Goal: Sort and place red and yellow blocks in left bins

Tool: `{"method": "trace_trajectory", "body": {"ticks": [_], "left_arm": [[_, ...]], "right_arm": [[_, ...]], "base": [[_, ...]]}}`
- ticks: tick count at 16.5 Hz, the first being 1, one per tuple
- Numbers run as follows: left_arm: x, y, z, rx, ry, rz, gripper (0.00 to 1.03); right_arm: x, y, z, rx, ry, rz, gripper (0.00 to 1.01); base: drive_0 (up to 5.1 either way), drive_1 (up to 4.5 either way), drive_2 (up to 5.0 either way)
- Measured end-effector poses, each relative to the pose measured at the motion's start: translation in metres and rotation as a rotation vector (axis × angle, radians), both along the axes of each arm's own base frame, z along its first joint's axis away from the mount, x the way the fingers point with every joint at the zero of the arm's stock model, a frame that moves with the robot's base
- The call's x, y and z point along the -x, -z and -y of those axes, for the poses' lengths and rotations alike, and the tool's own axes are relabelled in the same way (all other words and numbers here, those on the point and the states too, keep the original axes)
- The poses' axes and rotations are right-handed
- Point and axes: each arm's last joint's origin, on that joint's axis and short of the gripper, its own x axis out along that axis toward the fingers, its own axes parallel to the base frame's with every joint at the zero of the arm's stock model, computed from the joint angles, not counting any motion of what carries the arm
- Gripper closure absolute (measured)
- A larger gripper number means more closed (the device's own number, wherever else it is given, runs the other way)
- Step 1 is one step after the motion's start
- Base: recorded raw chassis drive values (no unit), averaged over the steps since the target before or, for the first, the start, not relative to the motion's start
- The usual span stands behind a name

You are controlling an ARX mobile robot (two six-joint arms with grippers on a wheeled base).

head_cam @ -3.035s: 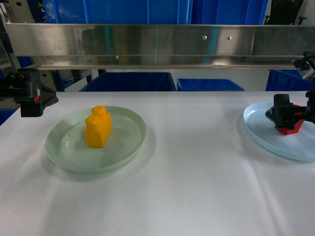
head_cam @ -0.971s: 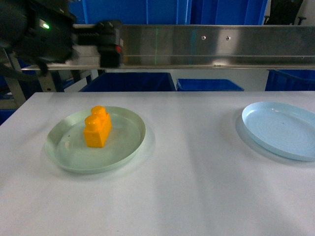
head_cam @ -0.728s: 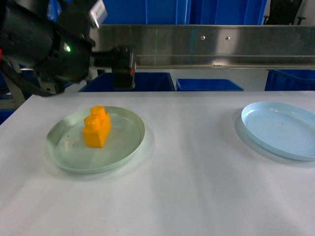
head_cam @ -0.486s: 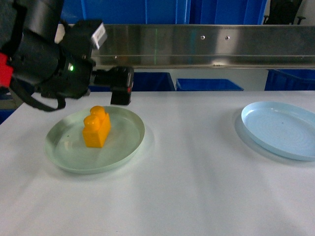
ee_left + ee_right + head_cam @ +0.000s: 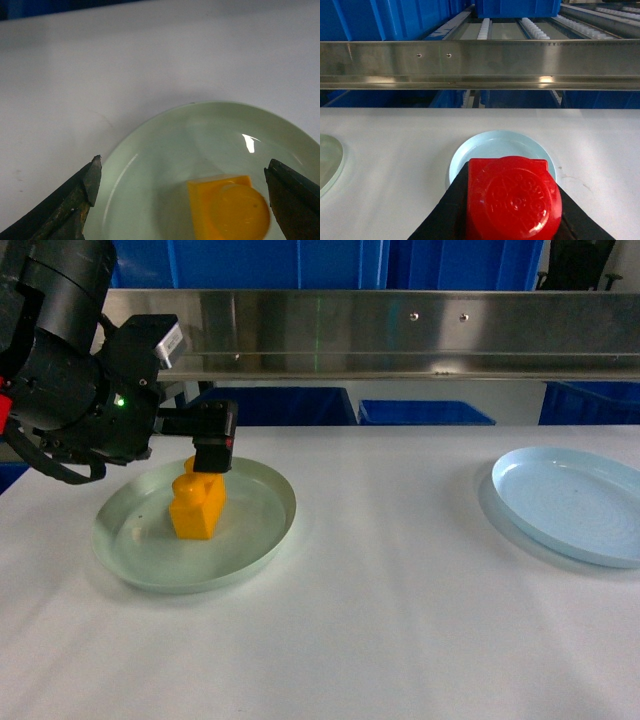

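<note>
Soft overhead light, glare on the green plate (image 5: 210, 135), blurred edges.

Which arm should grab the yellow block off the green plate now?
Left. The left gripper hangs open right above the yellow block on the green plate, fingers either side in its wrist view. The right gripper is already shut on the red block.

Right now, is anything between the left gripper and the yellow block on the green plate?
Nothing visible. The left gripper hangs open right over the yellow block on the green plate; in the wrist view its fingers straddle the block.
</note>
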Motion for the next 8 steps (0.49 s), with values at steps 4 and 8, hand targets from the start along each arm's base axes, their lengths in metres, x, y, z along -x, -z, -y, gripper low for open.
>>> {"method": "trace_trajectory", "body": {"ticks": [4,8], "left_arm": [[0.0,0.007,0.003,0.006,0.001,-0.019,0.05],[0.003,0.016,0.004,0.01,-0.007,-0.08,0.05]], "right_arm": [[0.0,0.0,0.0,0.0,0.0,0.0,0.73],[0.0,0.0,0.0,0.0,0.0,0.0,0.73]], "base": [[0.0,0.0,0.0],[0.0,0.0,0.0]]}}
